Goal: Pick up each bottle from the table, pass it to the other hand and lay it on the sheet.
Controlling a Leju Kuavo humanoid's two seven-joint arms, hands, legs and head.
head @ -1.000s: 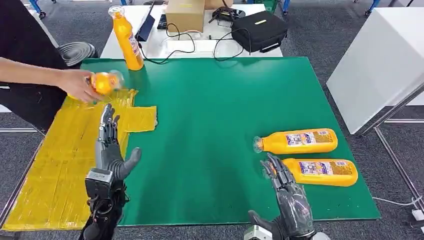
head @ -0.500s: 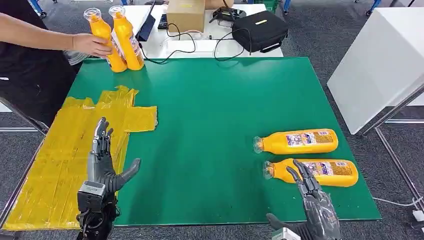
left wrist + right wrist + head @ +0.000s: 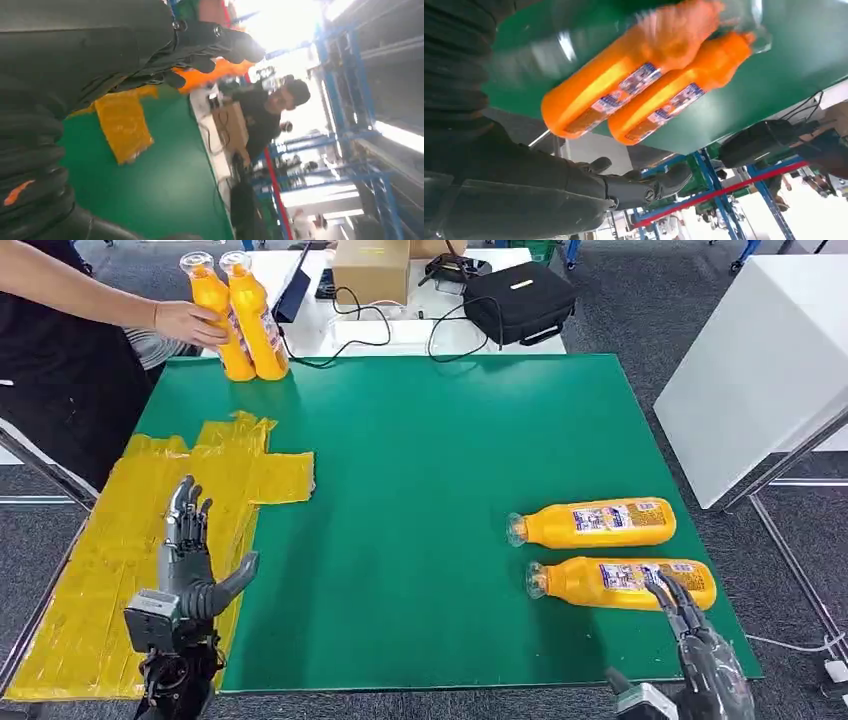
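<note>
Two orange bottles lie on their sides at the right of the green table: the farther bottle (image 3: pixel 592 523) and the nearer bottle (image 3: pixel 625 583), both also in the right wrist view (image 3: pixel 624 85) (image 3: pixel 674 105). My right hand (image 3: pixel 700 655) is open at the table's front right corner, its fingertips high above the nearer bottle. My left hand (image 3: pixel 185 565) hovers open, fingers extended, over the yellow sheet (image 3: pixel 110 570) at the front left. A person's hand (image 3: pixel 190 322) holds one of two upright orange bottles (image 3: pixel 240 315) at the far left corner.
Beyond the green table stands a white table (image 3: pixel 300 335) carrying a cardboard box (image 3: pixel 370 270), a black bag (image 3: pixel 520 300) and cables. A white cabinet (image 3: pixel 760 370) stands to the right. The person's body is by the left edge.
The person carried a bottle off the sheet and stood it beside the upright one at the far corner. My right hand slid right along the front edge; my left hand drew back.
</note>
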